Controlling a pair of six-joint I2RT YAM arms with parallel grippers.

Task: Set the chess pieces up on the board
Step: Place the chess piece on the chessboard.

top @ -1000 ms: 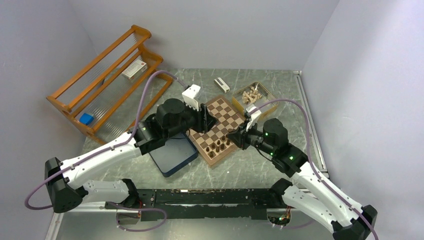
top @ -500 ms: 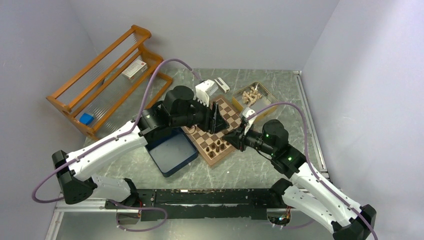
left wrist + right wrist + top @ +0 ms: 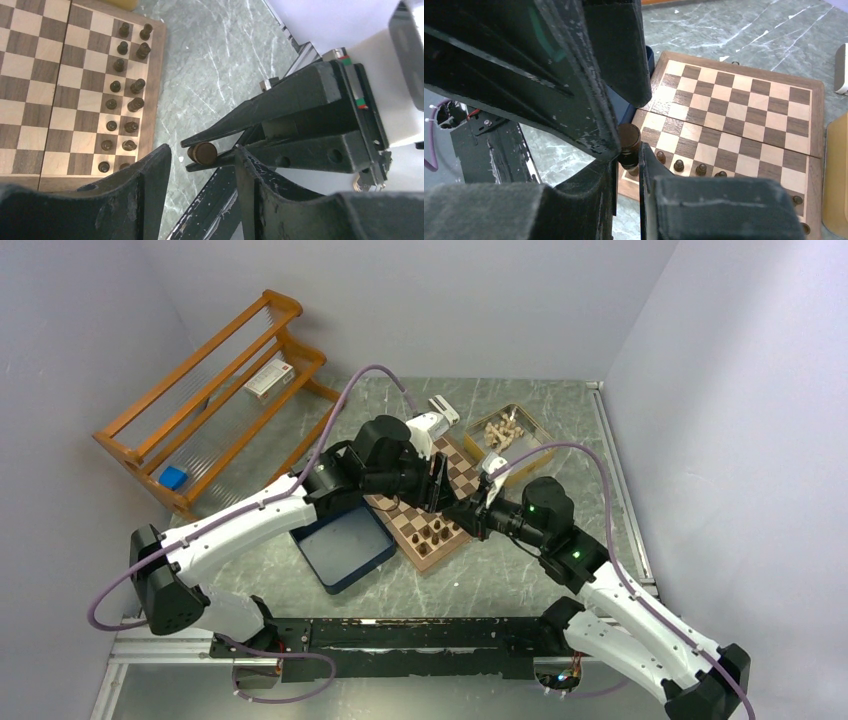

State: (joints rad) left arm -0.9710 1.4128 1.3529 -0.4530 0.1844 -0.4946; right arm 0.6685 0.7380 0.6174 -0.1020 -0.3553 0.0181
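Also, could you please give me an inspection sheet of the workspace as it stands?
Surface: green marbled table.
Job's things: board lies open; dark chess pieces stand in two rows along one edge.
Clutter: blue box, tray of pale pieces, small white device.
Grippers: right gripper shut on a dark piece; left gripper beside it, jaws open.
Cables: purple cable arching over each arm.
Surroundings: wooden rack, grey walls.

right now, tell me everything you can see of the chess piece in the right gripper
A dark brown wooden chess piece, its kind unclear. Its round flat base faces the left wrist camera, with a narrower stem behind. The right gripper pinches it at the fingertips, aloft near the edge of the board. The open left gripper flanks it, apparently not touching.
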